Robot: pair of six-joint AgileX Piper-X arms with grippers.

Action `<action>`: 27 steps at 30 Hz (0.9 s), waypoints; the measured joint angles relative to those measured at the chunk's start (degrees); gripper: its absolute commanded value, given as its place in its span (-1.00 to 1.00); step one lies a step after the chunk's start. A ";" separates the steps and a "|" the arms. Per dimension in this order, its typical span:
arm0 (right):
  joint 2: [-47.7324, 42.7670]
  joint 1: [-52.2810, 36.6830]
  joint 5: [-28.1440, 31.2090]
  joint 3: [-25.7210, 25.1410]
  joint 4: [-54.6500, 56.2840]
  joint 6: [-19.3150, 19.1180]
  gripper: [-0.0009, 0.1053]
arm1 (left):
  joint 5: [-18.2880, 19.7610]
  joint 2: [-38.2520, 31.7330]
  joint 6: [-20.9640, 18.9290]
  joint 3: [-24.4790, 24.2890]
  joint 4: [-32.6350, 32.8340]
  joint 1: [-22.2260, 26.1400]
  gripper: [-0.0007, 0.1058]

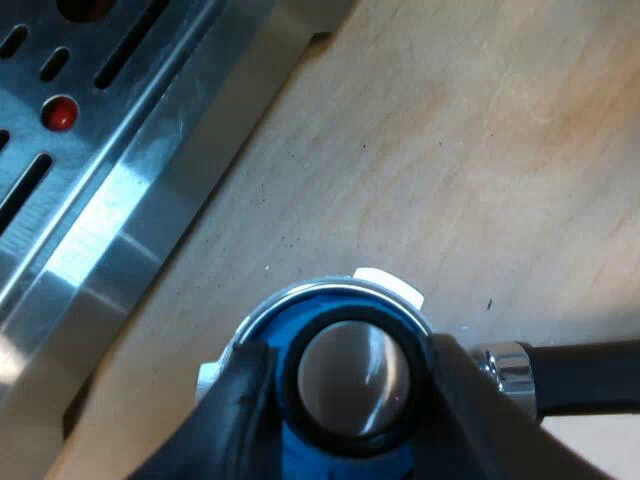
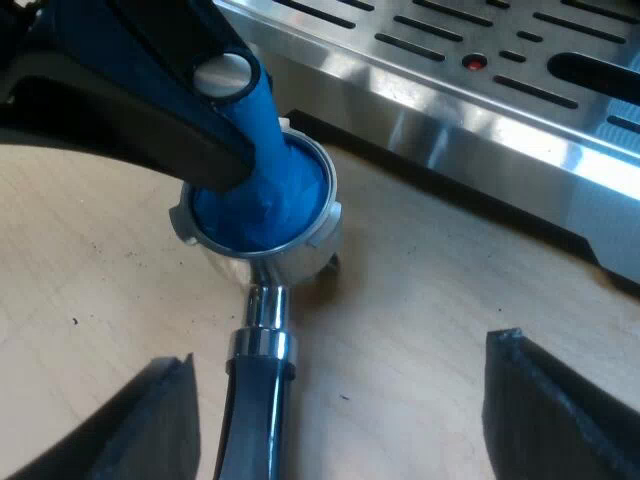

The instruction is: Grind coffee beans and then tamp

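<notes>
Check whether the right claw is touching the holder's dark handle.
Apart. In the right wrist view, bare table shows between the handle and each open finger of the right claw.

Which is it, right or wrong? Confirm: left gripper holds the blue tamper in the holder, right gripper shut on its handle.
Wrong: the right wrist view shows the right gripper open, its fingers apart either side of the handle, not touching it. The left gripper does hold the blue tamper in the holder.
</notes>
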 measured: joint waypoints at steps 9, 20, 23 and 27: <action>0.00 0.00 0.00 0.00 0.00 0.00 0.18 | 0.37 0.00 0.00 -0.23 0.00 0.00 -0.97; 0.00 0.00 0.00 0.00 0.00 0.00 0.18 | 0.50 -1.71 0.00 -2.91 5.22 0.00 -0.97; 0.00 0.00 0.00 0.00 0.00 0.00 0.18 | 0.74 -3.04 -0.12 -2.99 7.09 0.00 -0.97; 0.00 0.00 0.00 0.00 0.00 0.00 0.18 | 0.71 -5.45 -0.29 -3.65 7.42 0.00 -0.97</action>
